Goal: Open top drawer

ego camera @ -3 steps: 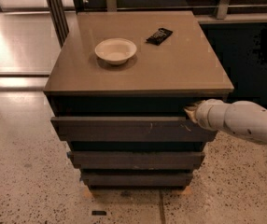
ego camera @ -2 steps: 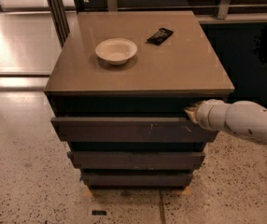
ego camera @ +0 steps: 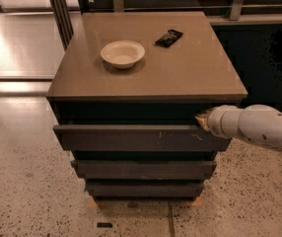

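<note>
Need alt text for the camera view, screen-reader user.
The tool of a white robot arm reaches from the right to the upper right corner of the wide dark grey-brown top drawer front, just under the tan cabinet top. On that top sit a shallow cream bowl and a small black packet; two narrower drawer fronts lie below.

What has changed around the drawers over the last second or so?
Nothing has visibly moved. The end effector stays at the right end of the top drawer, just above its front edge. The drawer front is where it was. The bowl and the dark packet on the cabinet top are also unchanged.
</note>
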`<state>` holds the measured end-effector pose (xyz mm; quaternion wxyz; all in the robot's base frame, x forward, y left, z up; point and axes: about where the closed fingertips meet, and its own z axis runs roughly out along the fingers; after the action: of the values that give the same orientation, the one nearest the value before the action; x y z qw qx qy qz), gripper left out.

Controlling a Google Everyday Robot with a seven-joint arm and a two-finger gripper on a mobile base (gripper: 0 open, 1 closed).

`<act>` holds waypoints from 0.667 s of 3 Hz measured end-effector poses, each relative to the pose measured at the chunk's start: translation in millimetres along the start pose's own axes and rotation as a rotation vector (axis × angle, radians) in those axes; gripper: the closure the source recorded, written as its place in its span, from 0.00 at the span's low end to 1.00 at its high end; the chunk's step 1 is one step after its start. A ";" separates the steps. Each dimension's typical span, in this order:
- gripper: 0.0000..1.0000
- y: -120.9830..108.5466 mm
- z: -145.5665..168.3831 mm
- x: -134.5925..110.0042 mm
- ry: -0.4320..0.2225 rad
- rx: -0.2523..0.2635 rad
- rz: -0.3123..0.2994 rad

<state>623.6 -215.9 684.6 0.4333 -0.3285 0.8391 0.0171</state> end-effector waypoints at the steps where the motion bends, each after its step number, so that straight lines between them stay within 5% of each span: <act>1: 1.00 13.5 -4.6 5.0 0.047 -0.038 0.015; 2: 1.00 26.2 -4.1 19.1 0.144 -0.103 0.070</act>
<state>598.0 -206.9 666.4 0.3535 -0.3214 0.8770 0.0517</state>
